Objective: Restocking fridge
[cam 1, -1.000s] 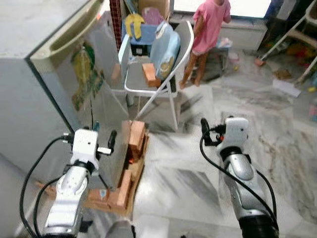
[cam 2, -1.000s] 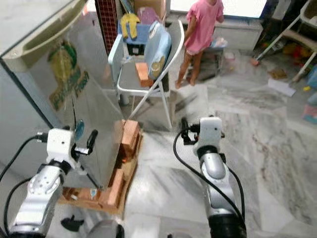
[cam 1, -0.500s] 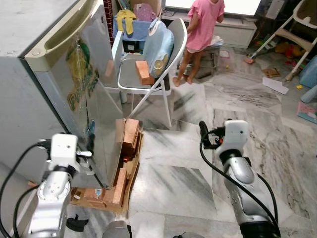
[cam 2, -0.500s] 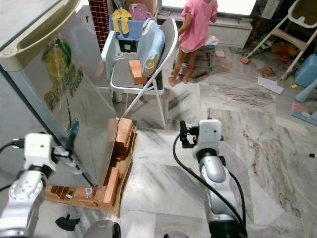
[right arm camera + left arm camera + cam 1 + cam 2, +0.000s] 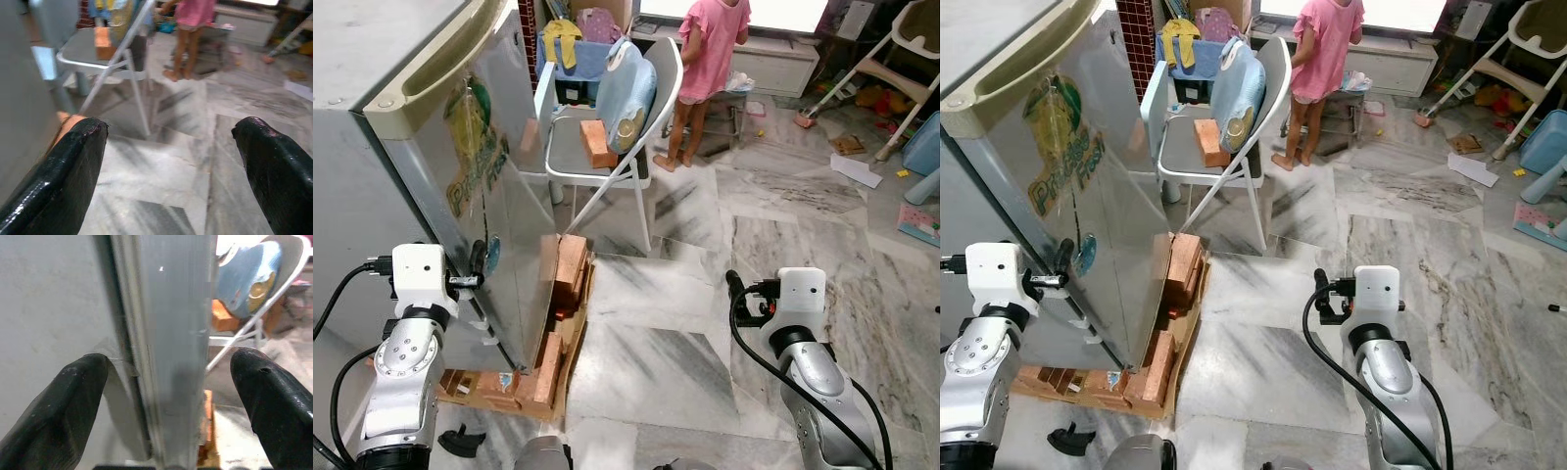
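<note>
Left gripper [image 5: 161, 396] moved left w/ fingers now astride fridge [image 5: 499, 196] door edge; right gripper [image 5: 171, 161] lowered.

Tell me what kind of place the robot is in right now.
Most likely a lived-in family home: a steel fridge on a marble floor, a folding chair beside it, and a high chair and toys near a person in pink.

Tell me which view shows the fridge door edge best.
The left wrist view: the door edge runs close up between the left claw's open fingers. Both eye views show part of the fridge from above, the edge small. The right wrist view catches a grey blur of it.
</note>
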Robot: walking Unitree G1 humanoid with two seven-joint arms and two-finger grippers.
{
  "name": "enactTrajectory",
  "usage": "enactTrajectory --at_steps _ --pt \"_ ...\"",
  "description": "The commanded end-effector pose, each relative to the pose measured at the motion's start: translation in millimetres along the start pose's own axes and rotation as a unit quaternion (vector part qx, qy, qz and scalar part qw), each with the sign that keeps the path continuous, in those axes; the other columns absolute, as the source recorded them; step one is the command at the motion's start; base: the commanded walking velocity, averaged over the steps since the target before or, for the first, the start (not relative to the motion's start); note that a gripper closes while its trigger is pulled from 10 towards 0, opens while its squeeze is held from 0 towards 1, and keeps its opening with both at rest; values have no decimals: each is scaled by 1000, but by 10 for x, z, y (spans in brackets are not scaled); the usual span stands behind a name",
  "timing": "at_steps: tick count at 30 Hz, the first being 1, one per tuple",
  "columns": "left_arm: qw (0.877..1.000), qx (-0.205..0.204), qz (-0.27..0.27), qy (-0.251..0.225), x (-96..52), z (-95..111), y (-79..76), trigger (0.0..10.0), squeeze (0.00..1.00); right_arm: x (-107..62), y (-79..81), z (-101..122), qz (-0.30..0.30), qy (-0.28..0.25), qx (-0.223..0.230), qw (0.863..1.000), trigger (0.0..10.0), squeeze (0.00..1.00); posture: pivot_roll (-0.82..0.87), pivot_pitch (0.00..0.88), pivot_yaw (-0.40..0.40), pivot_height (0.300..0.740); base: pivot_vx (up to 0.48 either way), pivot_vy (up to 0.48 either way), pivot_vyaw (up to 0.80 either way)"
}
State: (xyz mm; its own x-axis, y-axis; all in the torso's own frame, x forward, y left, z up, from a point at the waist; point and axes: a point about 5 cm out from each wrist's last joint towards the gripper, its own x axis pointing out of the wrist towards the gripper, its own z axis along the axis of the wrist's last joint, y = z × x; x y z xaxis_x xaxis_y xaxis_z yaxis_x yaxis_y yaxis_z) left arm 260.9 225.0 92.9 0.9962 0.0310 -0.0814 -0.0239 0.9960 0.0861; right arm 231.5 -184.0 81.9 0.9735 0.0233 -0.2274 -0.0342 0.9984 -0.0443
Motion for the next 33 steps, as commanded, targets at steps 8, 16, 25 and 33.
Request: enactTrajectory --at_steps 8,16,25,33 --pt "994 -4 -106 -16 28 77 -367 10000 0 -244 -125 -125 12 47 -5 999 10000 0 105 0 -60 740 0 0 0" --pt "976 -13 -217 -6 68 127 -783 10000 0 -247 -112 -158 16 49 -3 999 10000 0 110 0 -60 740 0 0 0" --pt "934 -37 -355 2 -139 230 -1287 10000 0 -244 -108 -142 12 39 1 999 10000 0 108 0 -56 740 0 0 0" --pt "955 -20 -295 23 -71 122 -962 10000 0 -223 -87 -136 13 31 1 999 10000 0 124 0 -60 740 0 -209 0"
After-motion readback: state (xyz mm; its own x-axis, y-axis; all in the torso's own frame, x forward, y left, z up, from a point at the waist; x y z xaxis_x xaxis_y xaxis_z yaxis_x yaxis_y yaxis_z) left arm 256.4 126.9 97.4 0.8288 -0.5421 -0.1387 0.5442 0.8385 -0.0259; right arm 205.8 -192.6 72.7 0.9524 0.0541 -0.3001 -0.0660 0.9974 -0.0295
